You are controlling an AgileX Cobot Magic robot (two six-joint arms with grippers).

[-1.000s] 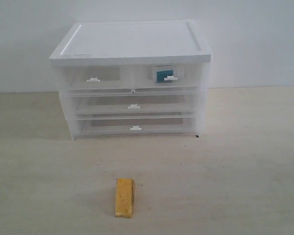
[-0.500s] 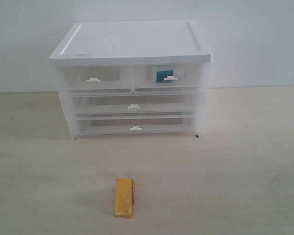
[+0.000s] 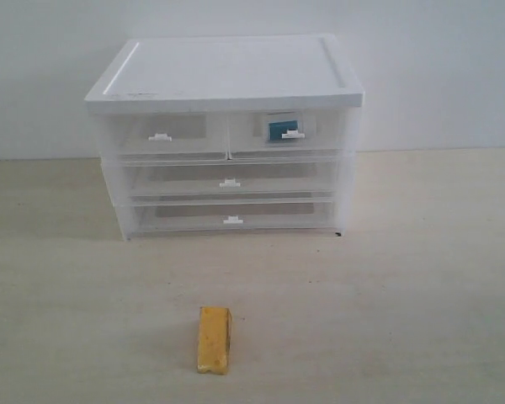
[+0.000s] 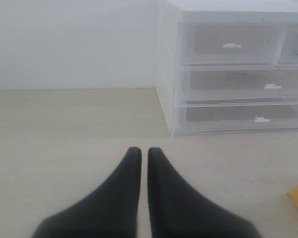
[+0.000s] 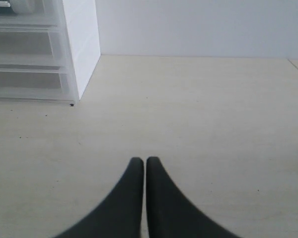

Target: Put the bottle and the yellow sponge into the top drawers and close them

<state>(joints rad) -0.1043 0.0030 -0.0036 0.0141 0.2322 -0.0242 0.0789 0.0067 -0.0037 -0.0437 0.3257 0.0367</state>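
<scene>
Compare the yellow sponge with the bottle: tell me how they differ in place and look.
The yellow sponge lies in the open on the table, in front of the cabinet; the bottle sits inside the closed top right drawer. The sponge is a yellow-orange block, fully visible; the bottle shows only as a teal and white shape through the translucent front. Both are small beside the cabinet.

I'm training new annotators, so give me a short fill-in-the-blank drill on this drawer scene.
The yellow sponge lies on the ____ before the cabinet.
The bottle sits inside the closed top drawer on the exterior view's ____ side.
The left pincer and right pincer are both ____.
Missing: table; right; shut.
</scene>
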